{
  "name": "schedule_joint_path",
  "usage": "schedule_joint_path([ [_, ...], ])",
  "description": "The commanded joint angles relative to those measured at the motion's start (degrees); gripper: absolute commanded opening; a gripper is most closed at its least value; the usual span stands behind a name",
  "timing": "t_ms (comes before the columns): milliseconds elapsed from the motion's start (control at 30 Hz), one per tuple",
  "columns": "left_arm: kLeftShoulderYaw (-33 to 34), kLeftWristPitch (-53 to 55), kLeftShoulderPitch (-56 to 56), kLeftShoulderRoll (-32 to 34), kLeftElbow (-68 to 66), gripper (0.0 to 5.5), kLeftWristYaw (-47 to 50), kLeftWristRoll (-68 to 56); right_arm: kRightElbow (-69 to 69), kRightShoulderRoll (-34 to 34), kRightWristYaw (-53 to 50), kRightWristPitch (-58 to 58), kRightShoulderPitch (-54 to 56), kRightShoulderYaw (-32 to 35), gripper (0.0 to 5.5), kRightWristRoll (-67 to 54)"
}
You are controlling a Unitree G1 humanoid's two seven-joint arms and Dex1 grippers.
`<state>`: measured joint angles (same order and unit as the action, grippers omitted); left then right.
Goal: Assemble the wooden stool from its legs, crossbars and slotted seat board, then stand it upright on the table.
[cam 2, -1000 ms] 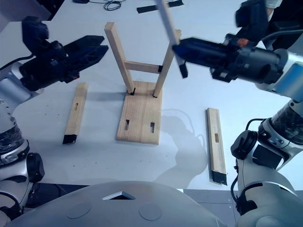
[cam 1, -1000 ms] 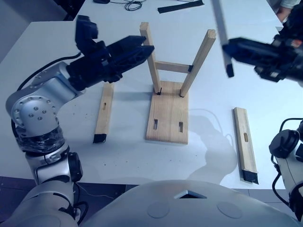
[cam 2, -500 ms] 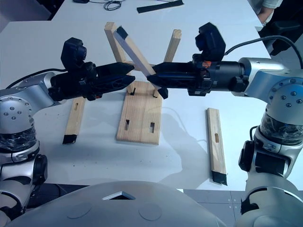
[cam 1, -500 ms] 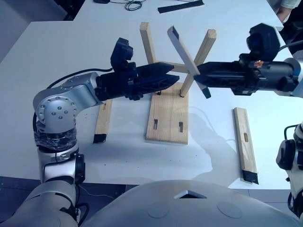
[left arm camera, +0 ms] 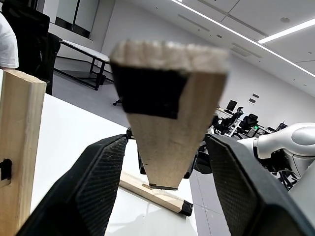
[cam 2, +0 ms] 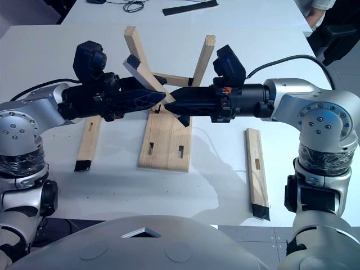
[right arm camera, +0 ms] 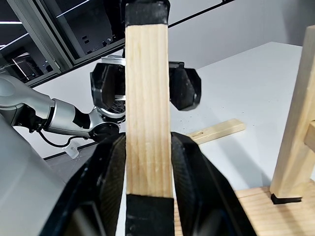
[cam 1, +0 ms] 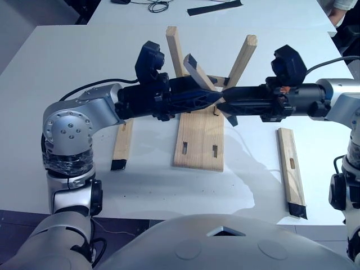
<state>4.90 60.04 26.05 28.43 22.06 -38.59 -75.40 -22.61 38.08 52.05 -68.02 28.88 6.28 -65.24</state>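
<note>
Grips a pale wooden crossbar with black-taped ends (cam 1: pixel 198 73) in the clenched right claw (cam 1: pixel 225 104), near the crossbar's lower end, tilted with the upper end toward the left arm. Spreads the left claw (cam 1: pixel 211 98), released, around the same crossbar, one finger (left arm camera: pixel 98 187) on each side, gaps to the wood visible in the left wrist view. Meets the right claw almost tip to tip.

Directly beneath both claws, flat on the white table (cam 1: pixel 67 67): a pale rectangular slotted wooden seat board (cam 1: pixel 198 147). Just beyond the claws, standing in the board's far slots: a first upright wooden leg (cam 1: pixel 176 53) and a second upright wooden leg (cam 1: pixel 243 56), splayed apart, joined by a short wooden crossbar (cam 2: pixel 177 80).

Behind the left claw, below its forearm, flat on the table: a loose slotted wooden leg with a black end (cam 1: pixel 122 138). Behind the right claw, nearer the robot, well apart from the board: another loose slotted wooden leg (cam 1: pixel 292 169).
</note>
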Motion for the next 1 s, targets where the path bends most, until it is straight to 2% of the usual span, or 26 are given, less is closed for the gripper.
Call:
schedule_joint_path([
  [33,-1.11,-0.26,-0.14,0.13,0.98,2.93,0.27,0.83,-0.62,0.50,-0.01,0.31,1.73,-0.89,1.30,-0.83],
  [233,-2.11,-1.12,-0.32,0.42,2.04,2.93,-1.01,1.73,-0.67,0.65,-0.03,0.40,1.99,-1.79,1.30,-0.81],
  [567,0.08,-2.92,-0.04,0.49,0.86,1.37,-3.51,-0.36,-1.08,1.53,0.26,0.91,1.17,-2.31,1.30,-0.40],
  [1000,-1.61,-3.47,-1.75,1.45,2.07,1.34,-5.61,3.78,-2.38,3.76,1.23,2.58,0.34,-5.02,1.30,1.76],
])
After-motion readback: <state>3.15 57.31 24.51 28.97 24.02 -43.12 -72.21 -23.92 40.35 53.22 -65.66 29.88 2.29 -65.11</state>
